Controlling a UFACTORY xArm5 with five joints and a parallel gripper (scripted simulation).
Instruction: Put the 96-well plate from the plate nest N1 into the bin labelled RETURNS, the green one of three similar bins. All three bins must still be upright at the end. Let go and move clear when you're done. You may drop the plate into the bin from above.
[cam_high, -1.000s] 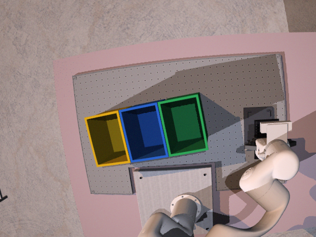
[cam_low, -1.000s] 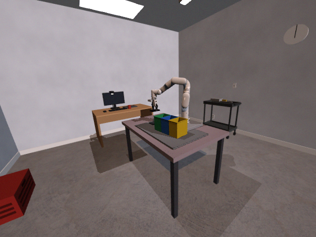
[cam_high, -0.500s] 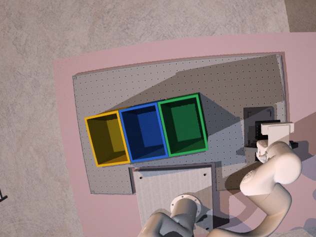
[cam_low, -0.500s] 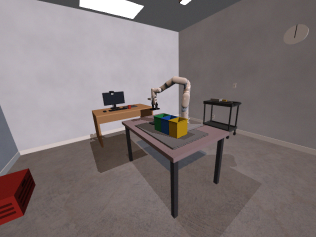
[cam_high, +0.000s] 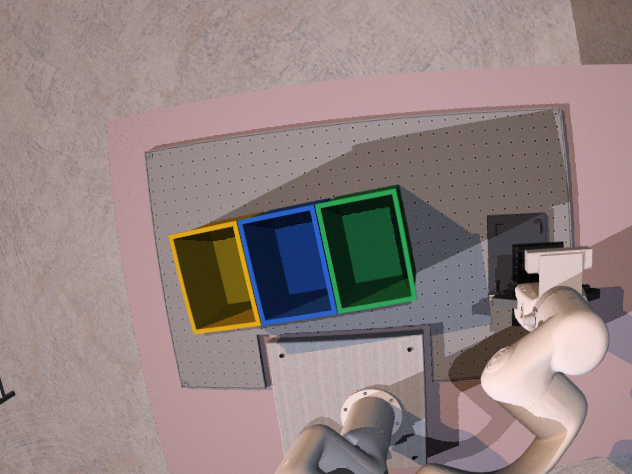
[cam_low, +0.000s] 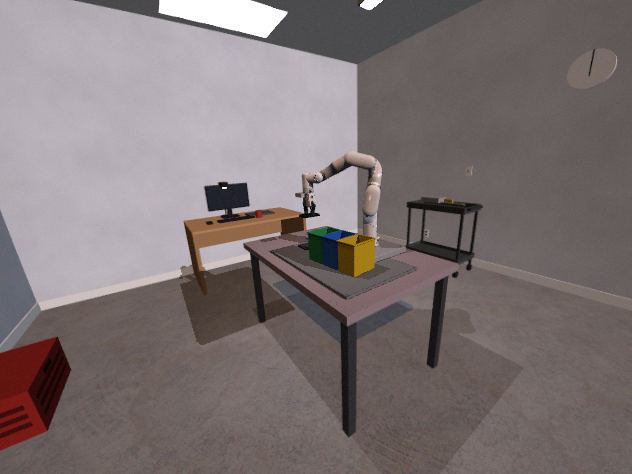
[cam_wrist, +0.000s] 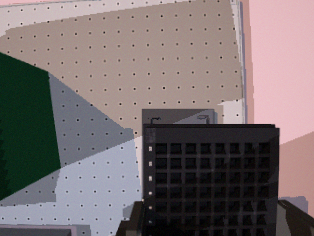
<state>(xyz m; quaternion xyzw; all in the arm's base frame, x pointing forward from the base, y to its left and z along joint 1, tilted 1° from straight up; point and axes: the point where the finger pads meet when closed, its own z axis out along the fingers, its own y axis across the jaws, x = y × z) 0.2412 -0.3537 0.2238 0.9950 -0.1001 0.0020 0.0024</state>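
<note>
My gripper (cam_wrist: 212, 222) (cam_low: 309, 209) is shut on the black 96-well plate (cam_wrist: 212, 170) (cam_high: 519, 261) (cam_low: 309, 215), gripping its two long sides. It holds the plate level in the air, high above the dark grey plate nest (cam_wrist: 175, 116) (cam_high: 510, 229) at the right end of the board. The nest's top is bare. The green bin (cam_high: 375, 302) (cam_low: 316, 244) (cam_wrist: 25, 125) stands upright to the left of the plate, apart from it. In the overhead view the wrist hides most of the plate.
A blue bin (cam_high: 298, 315) (cam_low: 331, 250) and a yellow bin (cam_high: 227, 326) (cam_low: 355, 255) stand upright in a row left of the green one. All rest on a perforated grey board (cam_high: 204, 178) on the pink table (cam_high: 132, 204). The arm's base plate (cam_high: 331, 367) lies in front.
</note>
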